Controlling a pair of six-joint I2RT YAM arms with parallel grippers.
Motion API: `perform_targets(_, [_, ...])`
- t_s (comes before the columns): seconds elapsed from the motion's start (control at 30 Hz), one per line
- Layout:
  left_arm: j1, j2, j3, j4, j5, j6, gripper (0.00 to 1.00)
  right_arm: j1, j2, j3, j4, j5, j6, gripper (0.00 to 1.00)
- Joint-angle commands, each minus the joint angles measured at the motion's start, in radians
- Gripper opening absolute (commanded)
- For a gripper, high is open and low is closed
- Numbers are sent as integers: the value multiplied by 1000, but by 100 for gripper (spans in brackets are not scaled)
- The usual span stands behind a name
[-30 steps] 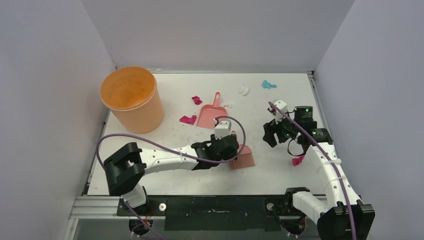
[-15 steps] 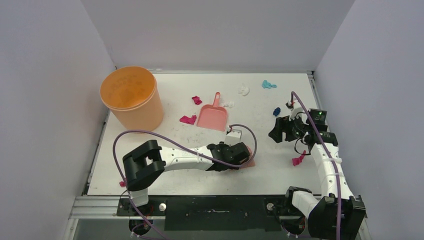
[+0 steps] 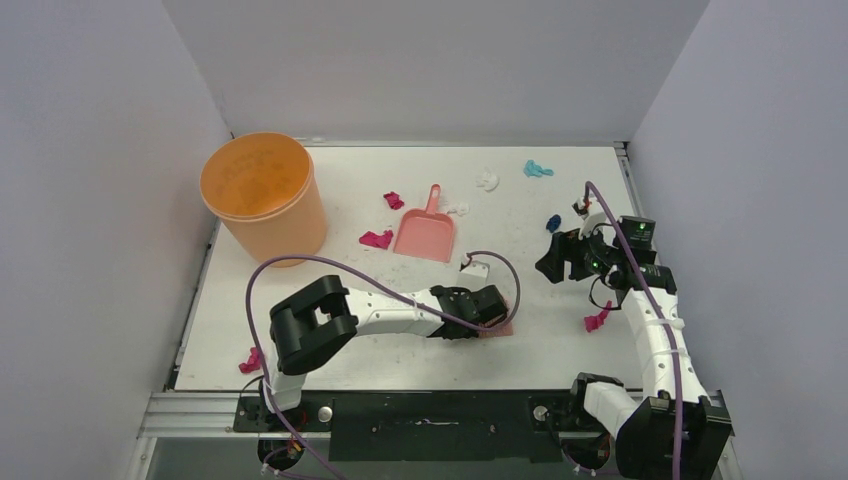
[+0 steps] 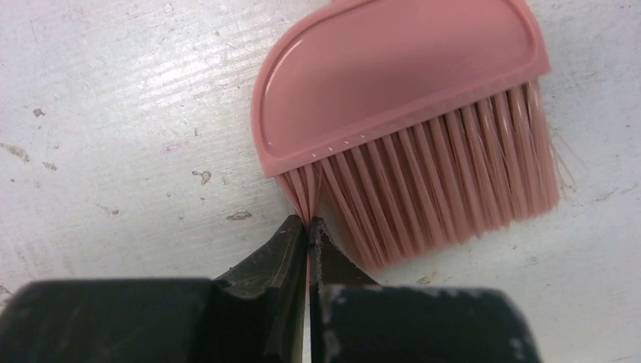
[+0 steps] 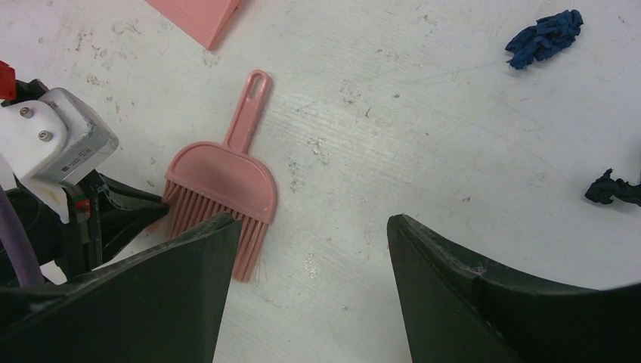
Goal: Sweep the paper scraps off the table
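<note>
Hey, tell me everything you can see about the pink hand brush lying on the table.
The pink plastic hand brush lies flat on the white tabletop. It has a smooth half-round head, a slim handle ending in a hanging slot, and a row of straight pink bristles, slightly splayed. The handle points roughly toward the pink plastic dustpan without touching it. The left claw, nearly closed, pinches a few bristles at one corner of the row.

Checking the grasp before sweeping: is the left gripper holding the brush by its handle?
No: the left gripper pinches only a few bristles at one corner of the brush, not its handle.
</note>
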Motion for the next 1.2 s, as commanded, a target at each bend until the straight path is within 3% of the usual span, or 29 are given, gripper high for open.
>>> perform_targets(0.0, [14, -31, -23, -30, 40, 19, 0, -10, -22, -3, 58, -40, 1, 72])
perform_targets(0.2, [0, -137, -79, -154, 109, 90, 0, -12, -24, -3, 57, -52, -5, 72])
perform_targets(0.47, [-2, -305, -160, -348, 89, 225, 0, -10, -6, 2, 44, -91, -29, 72])
perform_targets(0.57, [17, -352, -162, -375, 55, 254, 29, -10, 0, 7, 30, -115, -52, 72])
perform_targets(0.7, [57, -410, -182, -294, 58, 305, 41, -10, 1, 9, 29, -120, -54, 72])
perform_targets(0.87, [134, -420, -224, -178, 81, 353, 41, -10, -2, 8, 28, -119, -56, 72])
perform_targets(0.97, [183, -400, -243, -115, 115, 392, 32, -9, 11, 11, 24, -137, -67, 72])
perform_targets(1.03, [205, -384, -259, -75, 148, 411, 26, 4, 31, 28, -13, -172, -138, 72])
perform_targets(1.17, [225, -354, -287, -1, 203, 420, 24, 65, 73, 52, -61, -187, -291, 72])
